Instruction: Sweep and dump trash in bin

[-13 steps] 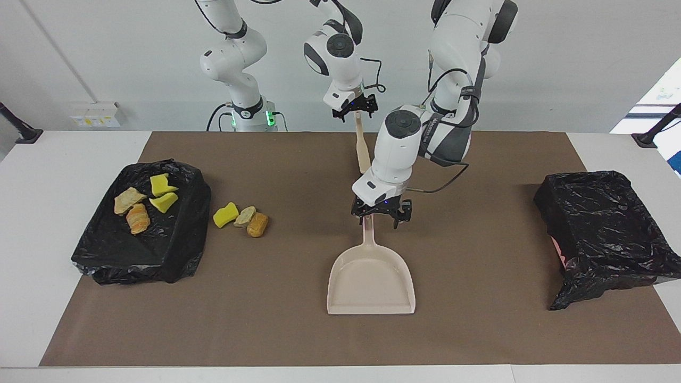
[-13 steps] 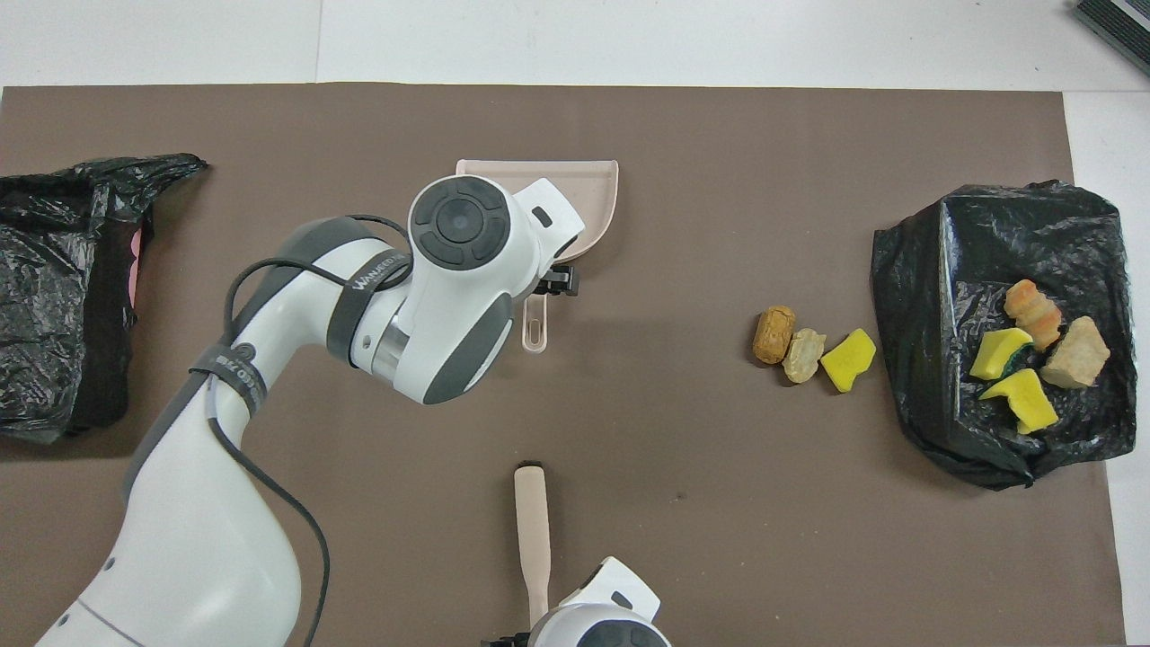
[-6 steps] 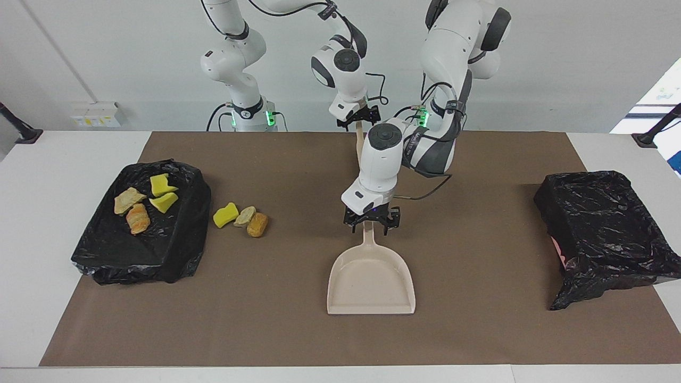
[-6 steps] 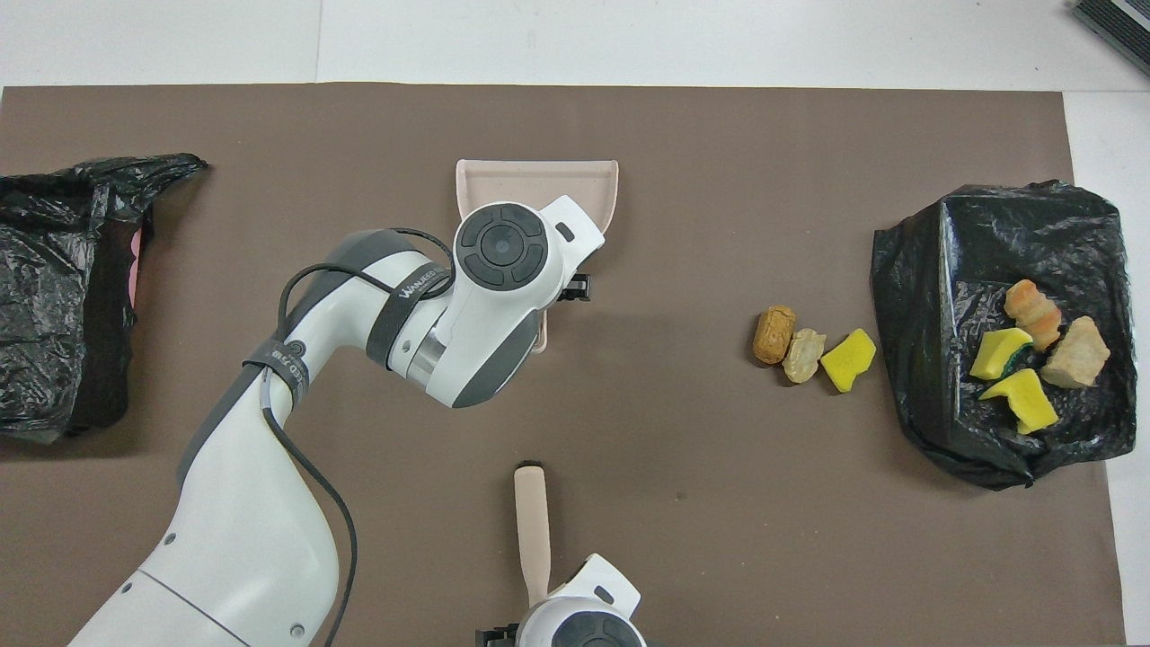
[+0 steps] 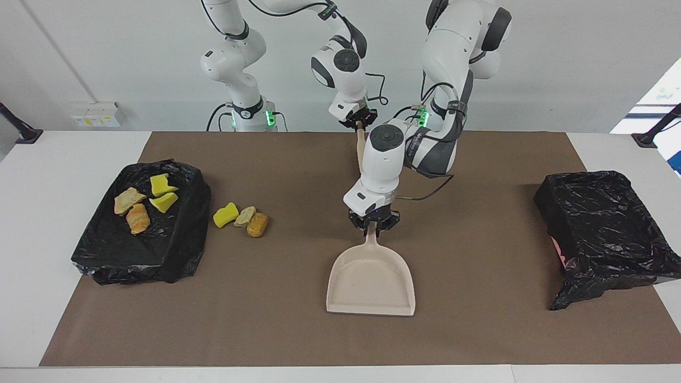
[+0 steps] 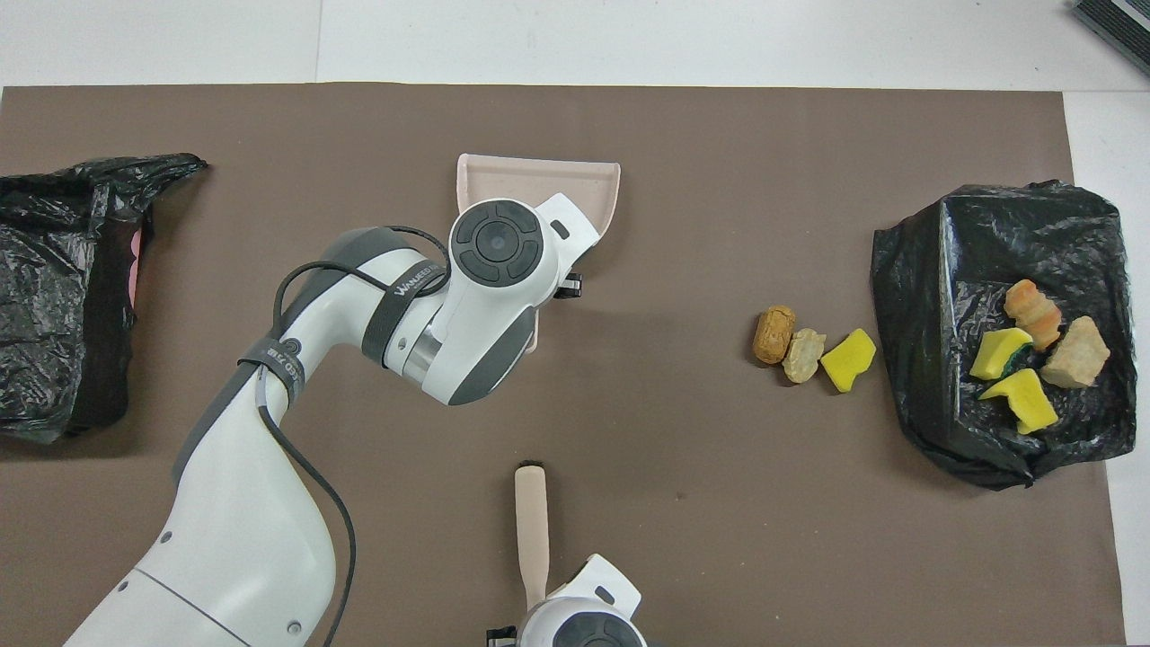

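Note:
Three trash lumps lie together on the brown mat: a yellow sponge chunk (image 5: 225, 214) (image 6: 848, 359), a beige bit (image 5: 245, 215) (image 6: 802, 354) and an orange-brown piece (image 5: 257, 224) (image 6: 774, 333). Several more lumps (image 5: 141, 202) (image 6: 1033, 359) lie in the black-bagged bin (image 5: 175, 250) (image 6: 925, 270) at the right arm's end. My left gripper (image 5: 374, 229) is shut on the handle of the beige dustpan (image 5: 371, 282) (image 6: 597, 184), which rests mid-mat. My right gripper (image 5: 359, 121) is shut on the handle of the beige brush (image 5: 362, 149) (image 6: 531, 530), over the mat's edge nearest the robots.
A second black-bagged bin (image 5: 601, 223) (image 6: 54, 296) stands at the left arm's end of the table, with nothing showing in it. The brown mat (image 5: 479, 330) covers most of the white table. The left arm's forearm hides much of the dustpan from above.
My left gripper came down and shut on the dustpan handle, and the pan shifted slightly. My right gripper lowered and shut on the brush handle.

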`<state>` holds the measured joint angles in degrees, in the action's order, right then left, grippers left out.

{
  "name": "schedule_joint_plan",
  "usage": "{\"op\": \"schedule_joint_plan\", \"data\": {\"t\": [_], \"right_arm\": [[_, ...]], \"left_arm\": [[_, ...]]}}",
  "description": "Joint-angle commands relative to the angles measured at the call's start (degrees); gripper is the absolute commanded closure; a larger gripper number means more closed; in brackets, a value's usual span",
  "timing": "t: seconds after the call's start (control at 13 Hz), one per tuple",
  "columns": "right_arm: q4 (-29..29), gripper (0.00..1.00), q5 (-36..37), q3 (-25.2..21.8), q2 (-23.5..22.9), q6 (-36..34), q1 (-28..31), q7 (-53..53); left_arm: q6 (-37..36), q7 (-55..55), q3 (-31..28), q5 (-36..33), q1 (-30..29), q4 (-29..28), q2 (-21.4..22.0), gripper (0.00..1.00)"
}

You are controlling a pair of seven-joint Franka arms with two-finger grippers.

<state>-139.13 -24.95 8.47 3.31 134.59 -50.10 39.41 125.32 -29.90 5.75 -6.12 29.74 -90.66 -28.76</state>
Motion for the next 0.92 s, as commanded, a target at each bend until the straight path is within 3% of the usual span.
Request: {"op": "schedule_joint_plan", "data": {"t": [0.0, 0.31, 0.54, 0.85], "right_arm": [[-0.7, 1.0, -1.2, 0.0, 0.5, 1.6, -0.4, 0.3], [-0.3, 1.0, -0.8, 0.0, 0.6, 0.8, -0.4, 0.0], [0.2, 1.0, -0.6, -0.6, 3.4, -2.0, 0.4, 1.7], [0.3, 1.0, 4.5, -0.6, 9.2, -9.8, 5.6, 3.3]], "left_arm": [[-3.4, -0.2, -0.6, -1.3, -0.5, -0.1, 2.1, 1.0], [-10.0, 14.1, -0.5, -1.2, -1.6, -0.7, 6.4, 1.0], [-10.4, 42.8, -0.5, -0.6, -4.0, -0.6, 6.5, 1.0], [-12.1, 54.0, -0.5, -0.6, -4.7, -1.1, 7.0, 1.0]]}}
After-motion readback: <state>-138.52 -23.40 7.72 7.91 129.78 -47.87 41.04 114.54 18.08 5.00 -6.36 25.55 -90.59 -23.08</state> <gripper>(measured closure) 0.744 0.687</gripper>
